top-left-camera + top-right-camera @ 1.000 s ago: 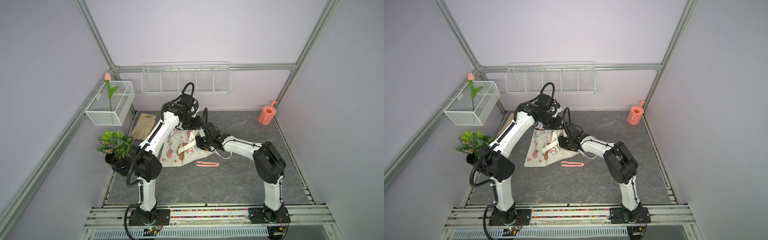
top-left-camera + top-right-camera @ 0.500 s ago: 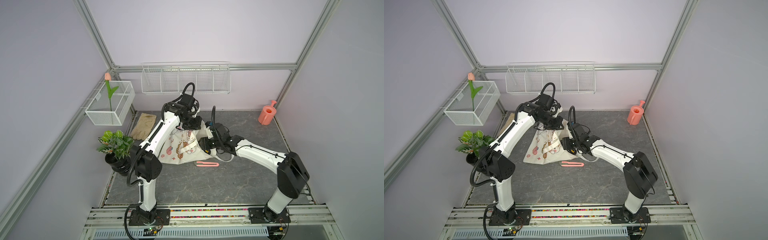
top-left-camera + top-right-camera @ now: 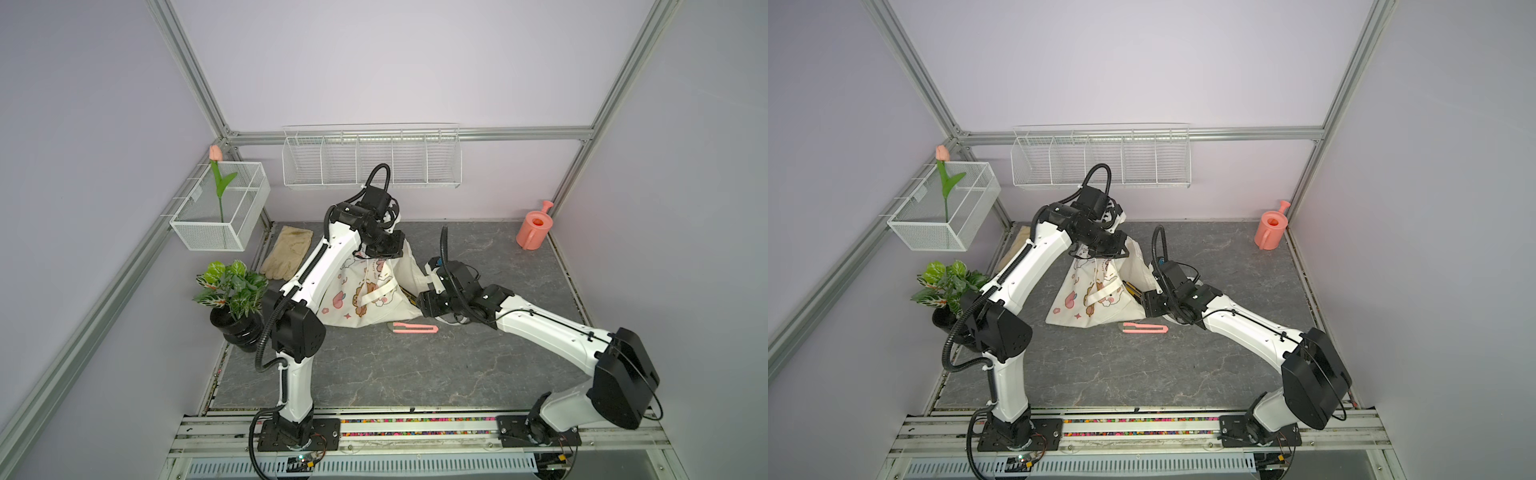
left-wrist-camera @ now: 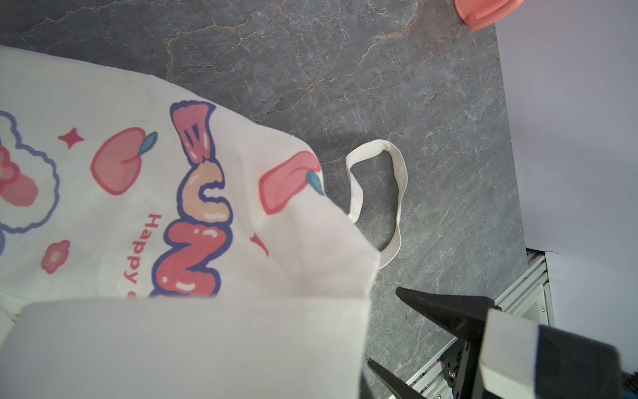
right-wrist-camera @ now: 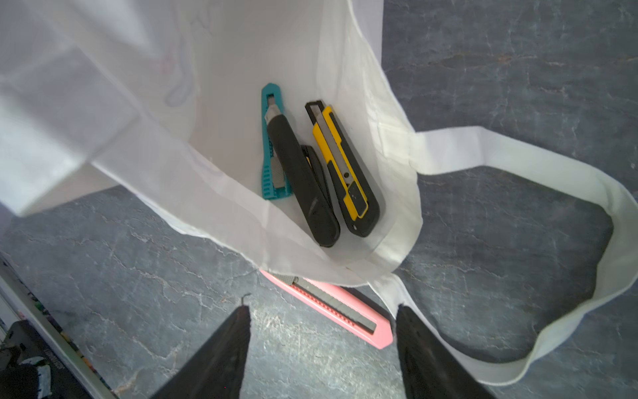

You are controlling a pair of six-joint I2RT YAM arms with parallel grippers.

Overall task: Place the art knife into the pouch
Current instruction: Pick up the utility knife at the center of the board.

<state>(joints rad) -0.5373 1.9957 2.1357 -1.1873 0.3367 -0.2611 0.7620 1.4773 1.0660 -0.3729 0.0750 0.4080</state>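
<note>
The cream pouch [image 3: 365,291] [image 3: 1096,291] stands on the table, its rim lifted by my left gripper [image 3: 380,251], which is shut on the cloth. In the left wrist view the printed pouch [image 4: 138,207] covers those fingers. Inside the pouch [image 5: 241,69] lie a teal knife [image 5: 271,148], a black knife [image 5: 303,179] and a yellow knife [image 5: 341,165]. A pink art knife [image 3: 415,329] [image 3: 1145,329] [image 5: 338,307] lies on the table just outside the mouth. My right gripper [image 5: 322,311] [image 3: 419,305] hangs open and empty above it.
A beige glove [image 3: 289,257] and a potted plant [image 3: 232,291] sit at the left. A pink watering can [image 3: 534,228] stands at the back right. A wire basket with a tulip [image 3: 220,208] and a wire shelf [image 3: 372,162] hang on the walls. One pouch strap [image 5: 552,165] loops over the table.
My right gripper has drawn back out of the pouch mouth toward the front and opened wider. The left gripper still holds the rim up in the same place.
</note>
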